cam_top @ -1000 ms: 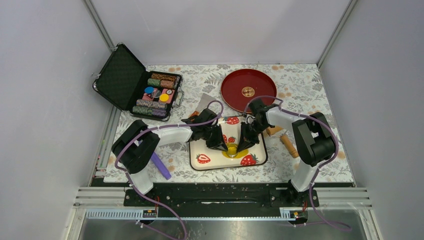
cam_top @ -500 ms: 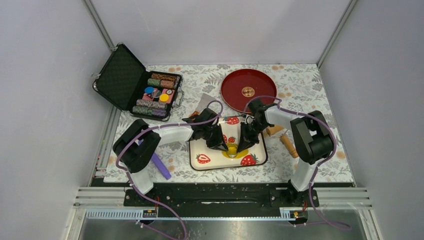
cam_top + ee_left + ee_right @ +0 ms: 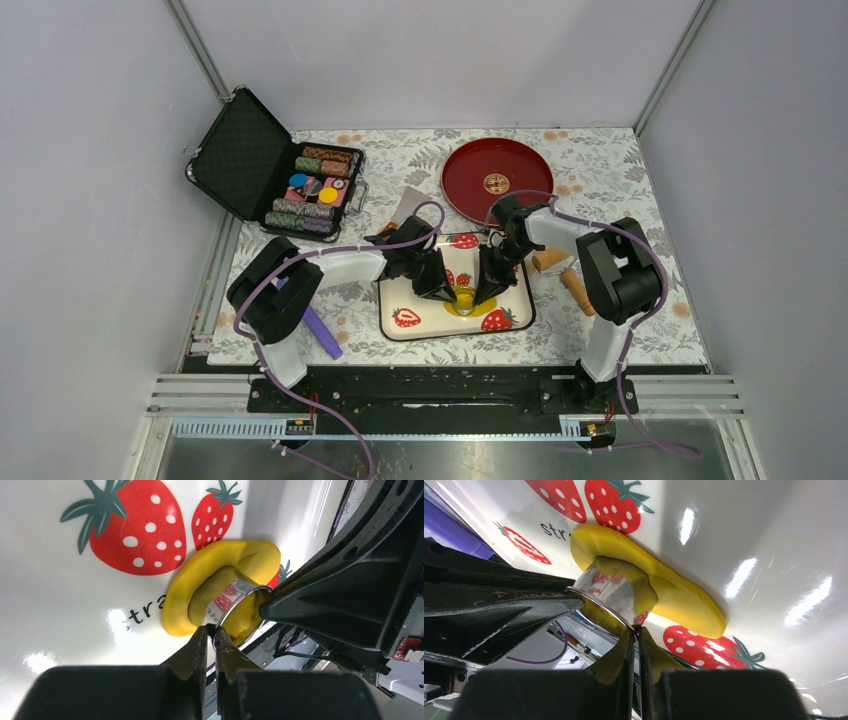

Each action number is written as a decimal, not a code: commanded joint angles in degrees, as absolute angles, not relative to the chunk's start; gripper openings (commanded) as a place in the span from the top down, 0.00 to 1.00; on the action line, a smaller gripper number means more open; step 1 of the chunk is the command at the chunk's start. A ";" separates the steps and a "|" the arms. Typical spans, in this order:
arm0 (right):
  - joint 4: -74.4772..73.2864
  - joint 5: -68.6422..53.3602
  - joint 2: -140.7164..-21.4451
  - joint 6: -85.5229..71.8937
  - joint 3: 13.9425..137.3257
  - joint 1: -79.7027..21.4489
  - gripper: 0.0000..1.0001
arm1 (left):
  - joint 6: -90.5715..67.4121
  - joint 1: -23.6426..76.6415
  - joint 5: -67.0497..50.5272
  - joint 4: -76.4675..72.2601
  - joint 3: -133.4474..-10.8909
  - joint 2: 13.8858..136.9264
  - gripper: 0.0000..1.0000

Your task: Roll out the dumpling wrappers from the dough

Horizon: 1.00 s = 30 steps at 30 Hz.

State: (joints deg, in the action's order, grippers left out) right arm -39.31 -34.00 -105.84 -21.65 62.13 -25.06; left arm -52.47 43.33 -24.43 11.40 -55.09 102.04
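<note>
- The left gripper has its 2 fingers drawn together, nipping the thin upper rim of a metal ring between the tips.
- The right gripper is closed in the same way on the rim of that ring, on the opposite side, so the 2 grippers face each other across it.
- The ring is a short, mirror-bright band that stands on the dough, its lower edge sunk into the yellow.
- The dough lies on the glossy white tray, near the tray's front right part, between printed strawberries and beside some dark lettering.
- The dough is a flattened yellow patch that curves round the ring like a crescent, with a raised lip along 1 side.
- More yellow shows inside the ring; it may be a cut round, but neither wrist view makes it clear whether that part is separate from the rest.
- From above, both arms reach inward and meet over the tray, hiding part of the dough.
- A red plate sits behind the tray, close to it.
- An open black case of chips lies at the far left.
- A wooden roller lies just to the right of the tray.
- A purple tool lies to its left.
</note>
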 commanded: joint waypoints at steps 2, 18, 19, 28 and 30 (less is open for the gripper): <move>-40.52 -20.33 -111.76 -18.93 59.01 -27.95 1.00 | -52.13 44.22 -14.11 17.94 -48.23 110.41 1.00; -39.42 -17.95 -114.78 -19.77 58.81 -29.65 1.00 | -51.23 44.26 -9.46 23.90 -50.25 111.42 1.00; -39.42 -17.78 -114.97 -19.77 58.84 -29.74 1.00 | -51.21 44.27 -9.30 24.17 -50.62 111.63 1.00; -40.76 -16.16 -115.86 -20.16 59.33 -30.31 1.00 | -51.49 44.55 -8.38 25.96 -51.66 112.38 1.00; -40.70 -15.71 -115.87 -20.49 59.29 -30.45 1.00 | -51.43 44.51 -8.41 26.14 -51.83 112.57 1.00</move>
